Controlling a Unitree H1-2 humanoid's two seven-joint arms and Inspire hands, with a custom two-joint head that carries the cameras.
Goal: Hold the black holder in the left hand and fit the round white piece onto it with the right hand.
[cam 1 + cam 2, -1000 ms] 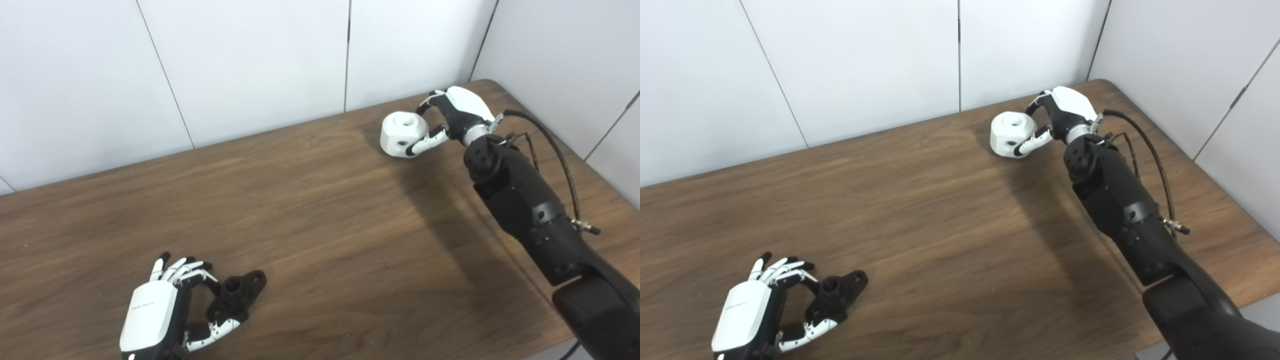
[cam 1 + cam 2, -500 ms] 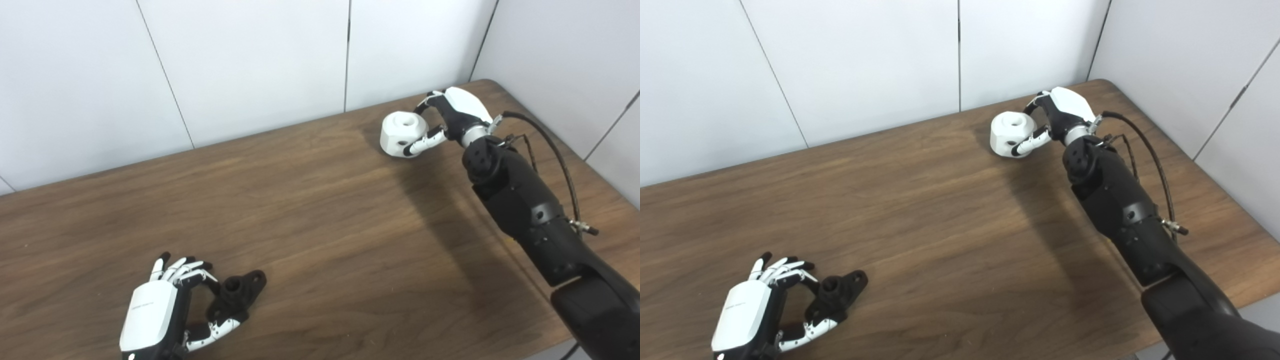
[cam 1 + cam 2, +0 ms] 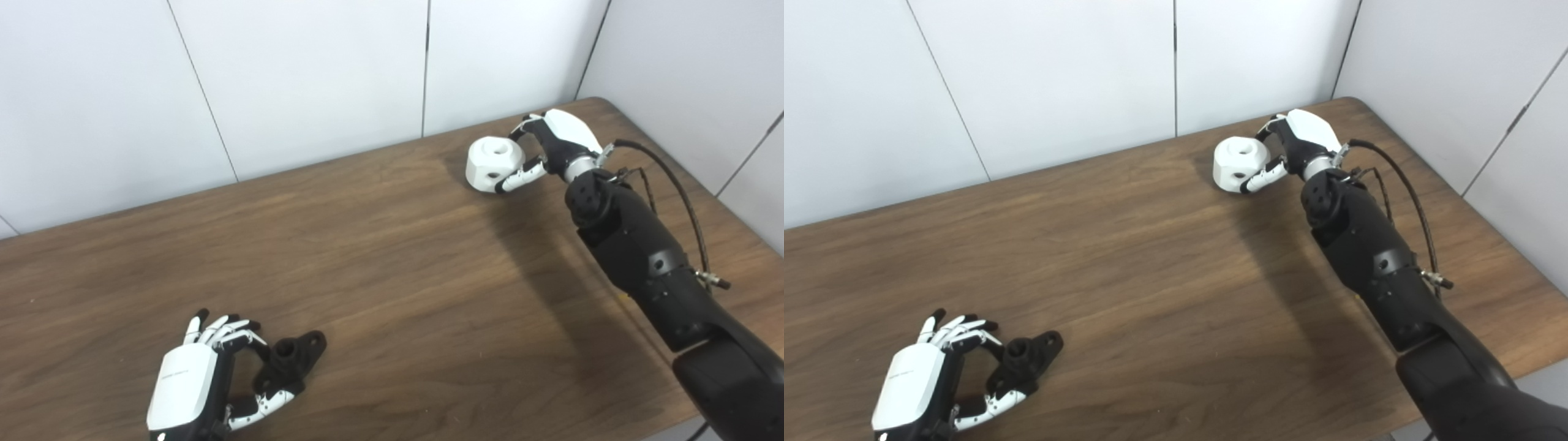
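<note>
Right hand (image 3: pixel 554 144): edging toward the bottom of the frame, still around the round white piece (image 3: pixel 493 164).
Right forearm (image 3: pixel 637 257): shifting a little down and left in the frame.
Round white piece: staying still in the frame.

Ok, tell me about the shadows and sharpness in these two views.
Left eye view: the right arm casts a broad soft shadow leftward across the table; the round white piece is bright, its edges soft. Right eye view: same shadow, the black holder dark with little detail; no glare on the wood.
</note>
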